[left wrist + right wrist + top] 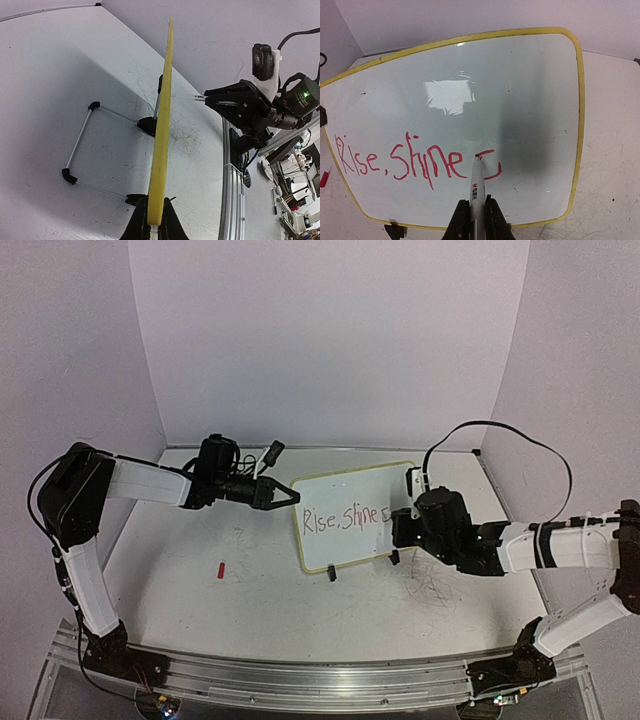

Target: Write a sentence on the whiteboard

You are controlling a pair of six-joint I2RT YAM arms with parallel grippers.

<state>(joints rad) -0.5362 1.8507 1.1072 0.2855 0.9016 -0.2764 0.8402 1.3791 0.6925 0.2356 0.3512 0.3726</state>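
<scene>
The whiteboard [345,510] stands tilted on black feet mid-table, its rim pale yellow. It fills the right wrist view [470,90] and shows edge-on in the left wrist view [162,145]. The red sentence [345,517] reads "Rise, Shine" plus a partial letter [490,162]. My left gripper [155,225] is shut on the board's yellow edge at its left side [290,495]. My right gripper [475,212] is shut on a white marker [476,187], its tip touching the board at the partial letter. The right gripper sits at the board's right side [405,525].
A red marker cap [220,569] lies on the table left of the board. The tabletop [440,590] carries old scribbles near the right arm. The board's wire stand [80,145] rests behind it. Walls enclose the back and sides.
</scene>
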